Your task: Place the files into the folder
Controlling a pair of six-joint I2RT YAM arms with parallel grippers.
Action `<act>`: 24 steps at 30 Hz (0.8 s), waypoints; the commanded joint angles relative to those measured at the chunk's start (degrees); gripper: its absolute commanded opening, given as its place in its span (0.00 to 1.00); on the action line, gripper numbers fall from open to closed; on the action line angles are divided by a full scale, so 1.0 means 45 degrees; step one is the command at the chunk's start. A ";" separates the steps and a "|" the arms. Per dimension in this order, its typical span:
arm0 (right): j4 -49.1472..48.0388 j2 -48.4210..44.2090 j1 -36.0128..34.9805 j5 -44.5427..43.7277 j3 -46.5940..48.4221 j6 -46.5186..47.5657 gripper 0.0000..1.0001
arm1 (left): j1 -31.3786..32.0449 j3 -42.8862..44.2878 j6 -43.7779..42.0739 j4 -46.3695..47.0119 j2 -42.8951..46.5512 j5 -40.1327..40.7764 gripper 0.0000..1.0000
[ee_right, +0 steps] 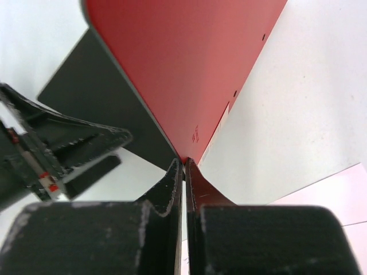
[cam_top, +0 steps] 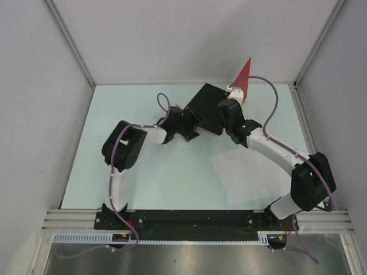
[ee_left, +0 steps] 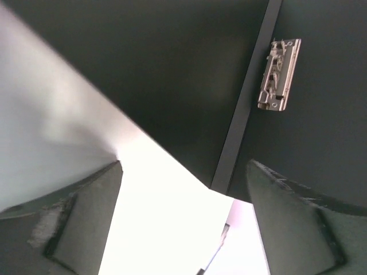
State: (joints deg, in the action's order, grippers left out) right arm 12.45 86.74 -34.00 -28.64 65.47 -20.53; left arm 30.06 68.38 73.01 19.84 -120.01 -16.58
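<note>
Red folder [ee_right: 189,69] is being pinched by the right gripper [ee_right: 184,163]; files [cam_top: 243,175] are lying toward the table's [cam_top: 137,177] near-right corner, under the right arm.

White links and black joints are shown on the left arm [cam_top: 116,182] and right arm [cam_top: 274,150]; purple cables [cam_top: 274,94] are looped behind the black, scuffed left gripper [ee_left: 183,217] and right gripper [ee_right: 184,169].

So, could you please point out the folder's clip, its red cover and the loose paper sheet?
clip [ee_left: 278,74]: left wrist view, middle of its metal body.
red cover [ee_right: 189,69]: right wrist view, its outer face.
paper sheet [cam_top: 241,175]: top view, its middle.
</note>
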 commanded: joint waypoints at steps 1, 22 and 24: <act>-0.0657 -0.0896 0.0114 0.0525 0.0040 -0.0593 0.00 | 0.0116 0.0858 0.0766 0.0650 -0.0791 0.0071 0.86; -0.4230 0.0039 0.0740 0.5951 -0.3221 -0.2387 0.00 | -0.1622 -0.6677 -0.5776 -0.2001 0.9845 0.6847 0.00; -0.4639 0.0859 0.0390 0.6209 -0.3299 -0.2778 0.00 | -0.1700 -0.7361 -0.5562 -0.3267 1.0434 0.7430 0.00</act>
State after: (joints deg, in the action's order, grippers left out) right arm -2.09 85.91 -29.43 -5.61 51.40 -28.75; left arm 22.65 39.51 50.43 14.39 -78.56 10.09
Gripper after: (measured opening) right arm 0.007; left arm 0.012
